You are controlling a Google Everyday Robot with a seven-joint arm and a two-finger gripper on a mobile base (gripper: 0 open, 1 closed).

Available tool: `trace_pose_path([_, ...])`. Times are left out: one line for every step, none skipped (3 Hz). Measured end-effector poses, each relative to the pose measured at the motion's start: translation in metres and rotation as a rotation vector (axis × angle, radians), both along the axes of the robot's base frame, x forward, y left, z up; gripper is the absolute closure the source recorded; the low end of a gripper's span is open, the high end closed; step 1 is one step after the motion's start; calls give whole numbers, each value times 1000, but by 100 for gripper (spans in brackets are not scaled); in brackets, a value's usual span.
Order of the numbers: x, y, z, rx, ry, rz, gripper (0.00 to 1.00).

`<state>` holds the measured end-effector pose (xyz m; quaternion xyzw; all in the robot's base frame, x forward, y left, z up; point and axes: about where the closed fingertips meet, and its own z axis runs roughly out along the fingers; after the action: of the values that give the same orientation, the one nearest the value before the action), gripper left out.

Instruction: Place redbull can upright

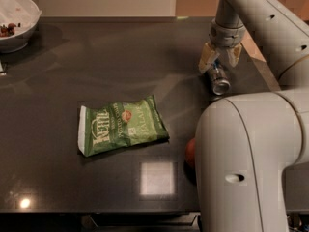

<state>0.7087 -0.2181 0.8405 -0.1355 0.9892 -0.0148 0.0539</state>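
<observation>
The redbull can lies on its side on the dark table at the far right, its shiny silver end facing the front. My gripper hangs straight down over the can's far end. Its two tan fingers stand apart on either side of the can, not closed on it. The arm's big white elbow fills the lower right of the view.
A green chip bag lies flat near the table's middle. A red apple shows only as a sliver behind the elbow. A white bowl with some food stands at the far left corner. The table's right edge is close to the can.
</observation>
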Motion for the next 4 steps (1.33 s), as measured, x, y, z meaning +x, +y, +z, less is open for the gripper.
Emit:
trace_pose_path([1, 3, -3, 2, 7, 2, 54])
trace_pose_path([-2, 8, 5, 26, -15, 34, 77])
trace_pose_path([-10, 22, 24, 77, -64, 135, 99])
trace_pose_path([-20, 40, 48, 137, -141, 278, 100])
